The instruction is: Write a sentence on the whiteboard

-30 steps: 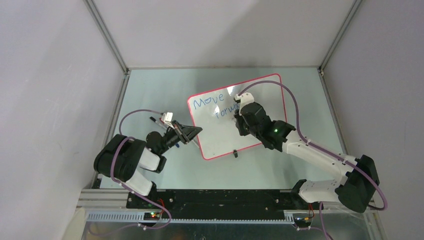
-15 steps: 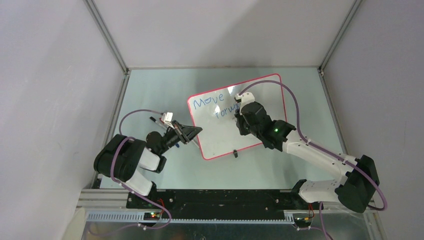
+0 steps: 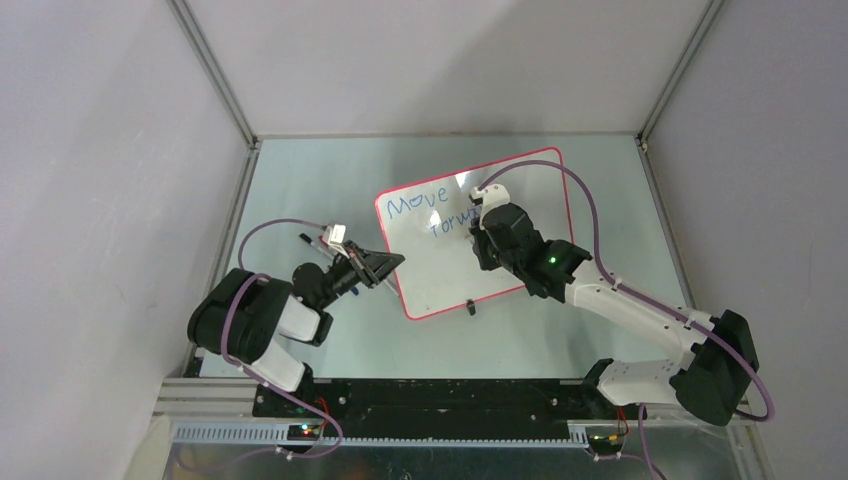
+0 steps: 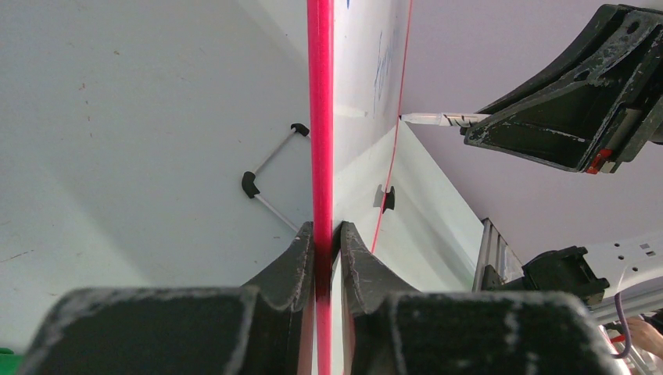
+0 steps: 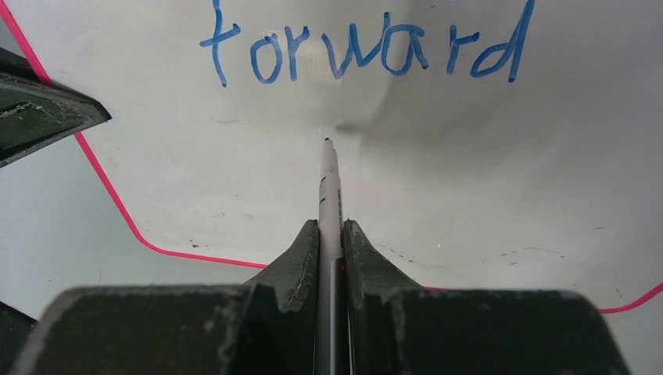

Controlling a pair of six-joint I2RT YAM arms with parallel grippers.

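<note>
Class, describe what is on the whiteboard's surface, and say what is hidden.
Blue words "Move" and "forward" are on the whiteboard. From above, the right gripper hides the end of "forward"; the wrist view shows it whole, marker tip below.

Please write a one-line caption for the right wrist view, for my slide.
Right gripper holds a marker, tip just below the word forward on the whiteboard.
</note>
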